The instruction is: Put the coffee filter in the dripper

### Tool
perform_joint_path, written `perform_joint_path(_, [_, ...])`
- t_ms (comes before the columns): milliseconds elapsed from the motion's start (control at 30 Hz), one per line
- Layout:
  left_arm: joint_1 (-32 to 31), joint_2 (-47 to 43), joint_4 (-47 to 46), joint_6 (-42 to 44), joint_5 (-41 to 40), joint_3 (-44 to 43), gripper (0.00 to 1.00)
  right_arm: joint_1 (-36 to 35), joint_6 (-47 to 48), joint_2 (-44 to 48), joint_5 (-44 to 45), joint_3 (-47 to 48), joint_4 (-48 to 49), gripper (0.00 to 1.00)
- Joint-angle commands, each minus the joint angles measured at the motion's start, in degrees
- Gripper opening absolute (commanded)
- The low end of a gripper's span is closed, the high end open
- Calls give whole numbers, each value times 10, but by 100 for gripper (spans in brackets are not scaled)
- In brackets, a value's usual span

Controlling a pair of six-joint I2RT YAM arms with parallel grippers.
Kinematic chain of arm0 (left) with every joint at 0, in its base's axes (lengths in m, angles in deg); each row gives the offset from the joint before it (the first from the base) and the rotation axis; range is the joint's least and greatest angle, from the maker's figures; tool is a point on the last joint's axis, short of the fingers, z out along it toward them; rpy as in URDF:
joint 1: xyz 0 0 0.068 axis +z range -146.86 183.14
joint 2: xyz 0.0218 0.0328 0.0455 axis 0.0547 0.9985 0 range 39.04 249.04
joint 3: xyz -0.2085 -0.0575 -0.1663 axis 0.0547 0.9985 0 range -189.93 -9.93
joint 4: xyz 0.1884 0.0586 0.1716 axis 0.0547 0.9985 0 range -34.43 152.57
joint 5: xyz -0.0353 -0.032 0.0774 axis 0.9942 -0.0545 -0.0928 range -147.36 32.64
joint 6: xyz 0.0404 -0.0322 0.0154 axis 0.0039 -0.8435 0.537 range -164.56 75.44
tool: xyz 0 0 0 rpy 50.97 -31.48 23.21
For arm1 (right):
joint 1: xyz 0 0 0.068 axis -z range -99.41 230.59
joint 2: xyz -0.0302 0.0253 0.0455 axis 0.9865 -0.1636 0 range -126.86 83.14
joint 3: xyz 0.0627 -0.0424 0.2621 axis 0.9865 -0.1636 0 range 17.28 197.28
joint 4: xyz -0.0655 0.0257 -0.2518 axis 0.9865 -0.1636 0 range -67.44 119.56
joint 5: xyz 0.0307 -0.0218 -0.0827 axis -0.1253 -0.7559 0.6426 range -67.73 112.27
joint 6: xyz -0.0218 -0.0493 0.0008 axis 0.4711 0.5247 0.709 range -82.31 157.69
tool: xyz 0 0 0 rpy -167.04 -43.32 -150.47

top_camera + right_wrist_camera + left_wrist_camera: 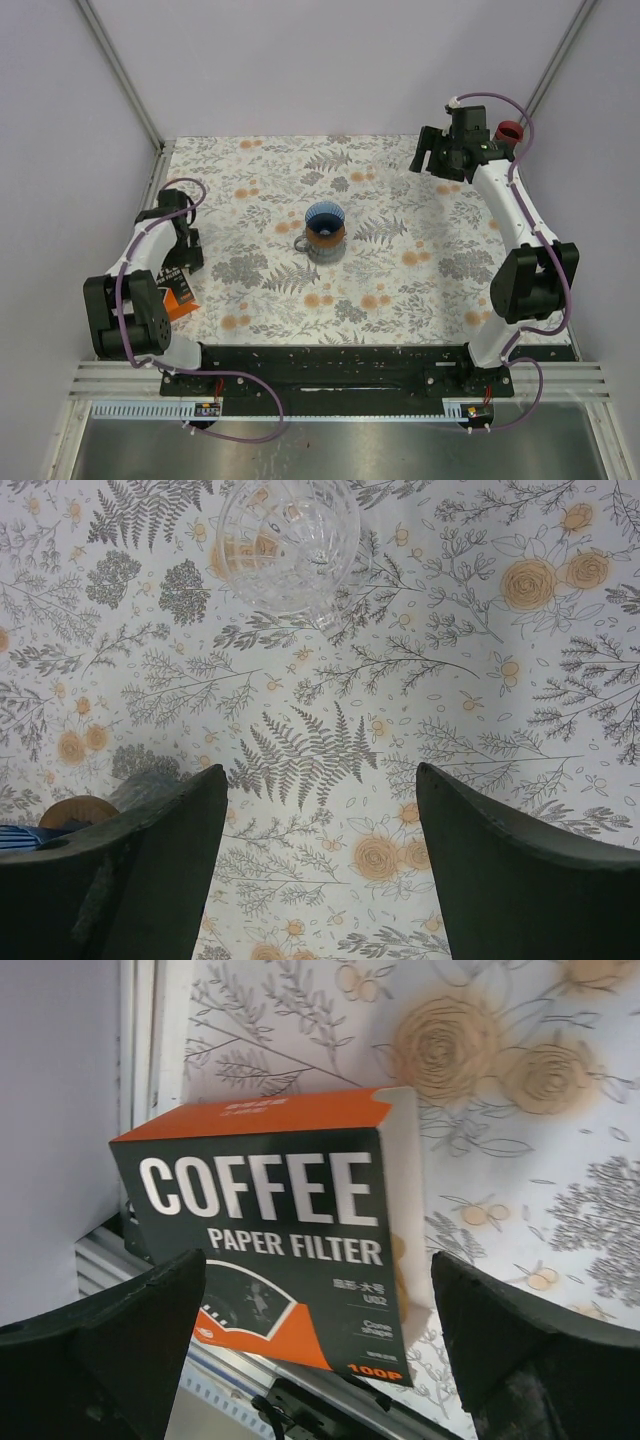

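The dripper [325, 225], a blue ribbed cone on a glass base, stands in the middle of the floral table; a brown collar shows around its outside. Its blue edge [25, 835] peeks out behind the right wrist view's left finger. A black and orange coffee paper filter box [270, 1220] stands at the near left edge, one end open with pale filters [400, 1250] showing. My left gripper [318, 1260] hangs open over the box, holding nothing. Far back on the right, my right gripper [320, 770] is open and empty above the cloth.
A clear glass vessel [288, 542] sits on the cloth ahead of the right gripper. A red cup [510, 131] stands at the back right corner behind the right arm. The filter box [178, 298] is close to the left wall and the front rail [300, 1410].
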Motion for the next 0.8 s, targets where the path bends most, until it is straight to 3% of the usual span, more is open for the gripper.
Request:
perform_joint_path(0, [10,11,-14,-4,-58,6,98,-3,8,29,13,-8,29,84])
perform_joint_path(133, [10,48,-12,4,-57,10,96,-3,11,33,13,-13,33,84])
perform_joint_path(300, [10,52,-4,14,-45,9,81,-3,16,33,13,-14,32,84])
perform_joint_path(400, [10,45,8,25,-50,7,60,-4,18,33,10,-12,34,84])
perform_joint_path(567, [10,30,40,40,-31,-4,16,-4,17,34,0,-12,34,84])
perform_joint_path(767, [9,-7,85,70,38,-48,0,-6,18,51,0,-15,34,84])
